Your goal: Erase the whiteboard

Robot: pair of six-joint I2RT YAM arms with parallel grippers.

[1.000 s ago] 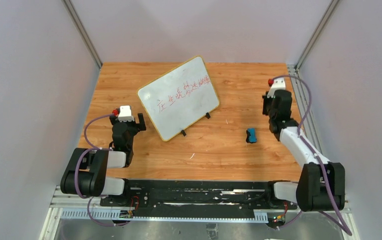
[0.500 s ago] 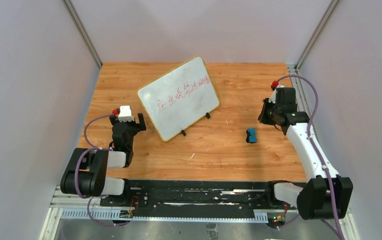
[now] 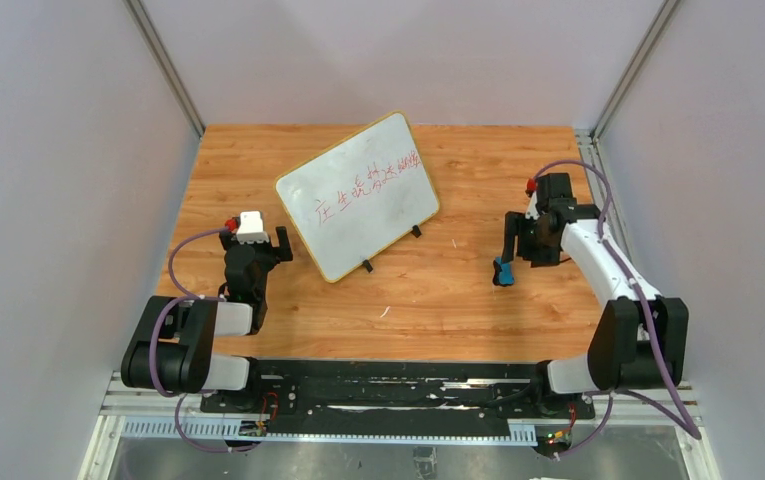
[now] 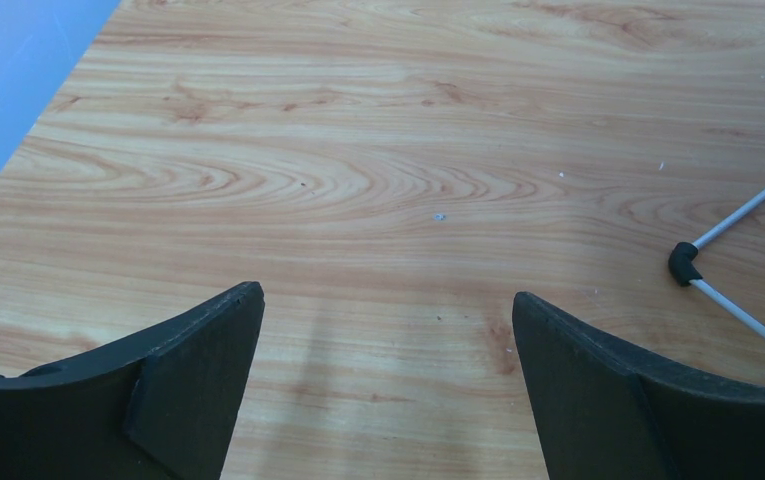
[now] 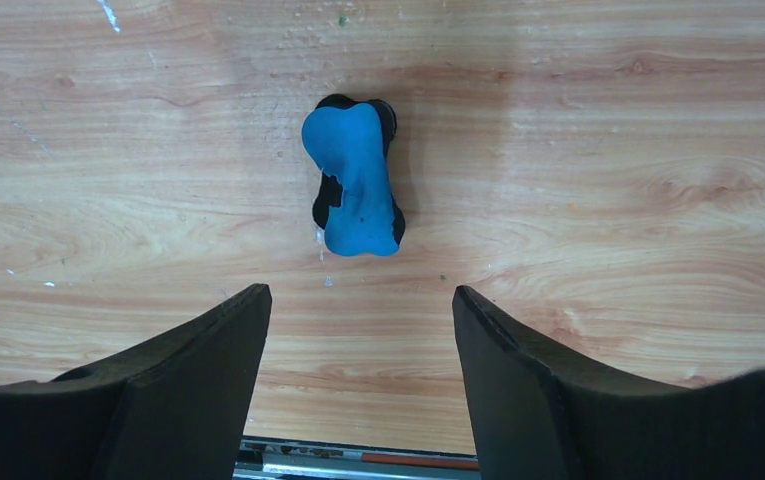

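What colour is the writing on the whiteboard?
Red writing on the whiteboard; it shows best in the top external view.

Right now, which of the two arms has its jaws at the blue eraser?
The right arm: its open jaws frame the blue eraser. The left arm holds its open jaws over the table beside the whiteboard.

top camera is looking down on the whole table [image 3: 428, 300]; wrist cameras are facing it closely, the right sharing the blue eraser [image 5: 351, 180] ahead of the right hand [image 5: 358, 292].
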